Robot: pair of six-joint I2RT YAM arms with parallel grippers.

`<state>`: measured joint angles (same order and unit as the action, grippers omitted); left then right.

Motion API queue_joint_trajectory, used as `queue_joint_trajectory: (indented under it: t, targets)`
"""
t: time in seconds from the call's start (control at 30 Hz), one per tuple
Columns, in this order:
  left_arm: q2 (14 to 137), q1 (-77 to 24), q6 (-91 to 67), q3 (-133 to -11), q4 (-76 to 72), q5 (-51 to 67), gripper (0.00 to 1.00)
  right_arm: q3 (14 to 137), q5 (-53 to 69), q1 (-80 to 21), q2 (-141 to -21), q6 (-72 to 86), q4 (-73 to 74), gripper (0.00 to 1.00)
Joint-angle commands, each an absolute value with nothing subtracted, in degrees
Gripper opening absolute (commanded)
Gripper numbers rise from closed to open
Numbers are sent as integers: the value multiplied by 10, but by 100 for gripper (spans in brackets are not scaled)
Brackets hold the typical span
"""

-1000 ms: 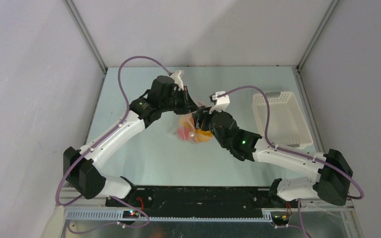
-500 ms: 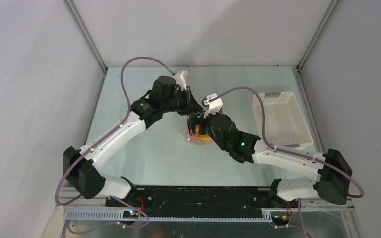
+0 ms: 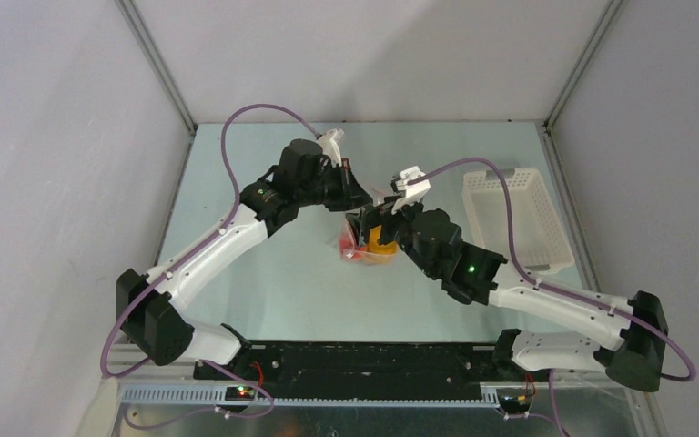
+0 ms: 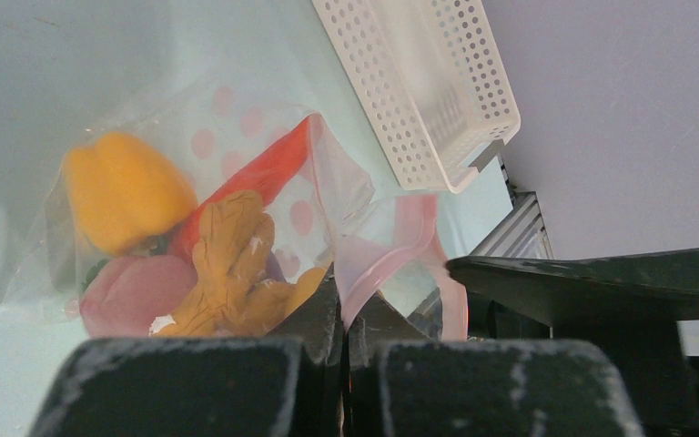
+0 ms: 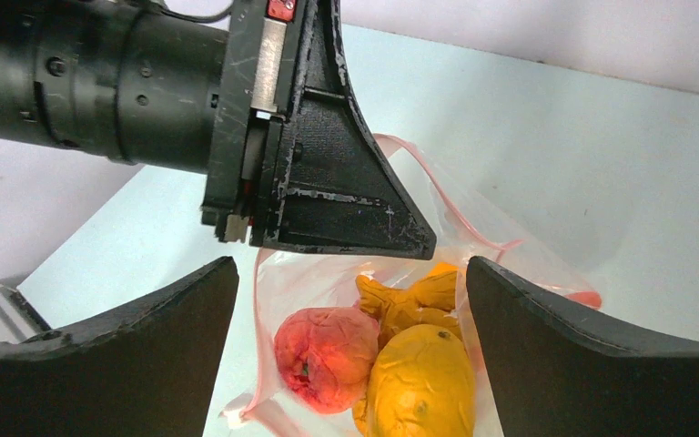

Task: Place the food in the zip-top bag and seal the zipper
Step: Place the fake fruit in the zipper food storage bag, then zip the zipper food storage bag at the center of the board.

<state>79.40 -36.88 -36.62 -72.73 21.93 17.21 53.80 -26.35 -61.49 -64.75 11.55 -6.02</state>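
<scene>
The zip-top bag [image 3: 357, 248] hangs from my left gripper [image 4: 346, 314], which is shut on the zipper [image 4: 400, 244], its pink strip, and holds the mouth up. Inside the bag lies the food: a yellow pepper [image 4: 123, 191], a red chili [image 4: 259, 175], a brown-orange knobbly piece [image 4: 232, 264] and a red fruit [image 4: 136, 293]. My right gripper [image 5: 350, 273] is open and empty just above the bag's open mouth. Between its fingers I see the red fruit [image 5: 328, 355], an orange fruit [image 5: 419, 382] and the left gripper's fingers [image 5: 328, 191].
A white slotted basket [image 3: 514, 218] stands at the right of the table, also in the left wrist view [image 4: 419, 82]. The two arms meet over the table's middle, wrists close together. Grey walls close in the table on three sides.
My right gripper moved left over the bag's mouth, then drew back a little to the right. My left gripper shifted slightly right, still holding the bag's edge.
</scene>
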Motion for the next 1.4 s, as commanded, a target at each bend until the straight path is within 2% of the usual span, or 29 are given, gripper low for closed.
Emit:
queue_joint_trajectory:
  t: [0.0,0.17,0.33,0.53,0.7,0.9,1.03,1.2,1.37]
  targets:
    - [771,-371,-362,-731,201,185,0,557,-243,-606,-597,96,-33,99]
    - [765,-371,-351,-726,204,180,0,543,-237,-560,-519,117,71,99]
    - [764,-371,-325,-732,213,188,0,525,-117,-458,-461,132,145,99]
    - [771,-370,-283,-740,228,204,0,521,-55,-383,-423,105,261,99]
    - [796,-370,-224,-761,240,256,1,484,18,-377,-401,-11,236,99]
    - [829,-371,-168,-789,269,321,2,479,61,-375,-427,-36,167,99]
    - [831,-371,-152,-787,265,368,3,479,124,-376,-469,-81,142,91]
    - [822,-371,-104,-777,267,410,5,479,216,-366,-482,-234,158,89]
    - [821,-373,-74,-772,263,442,5,479,295,-352,-490,-199,104,84]
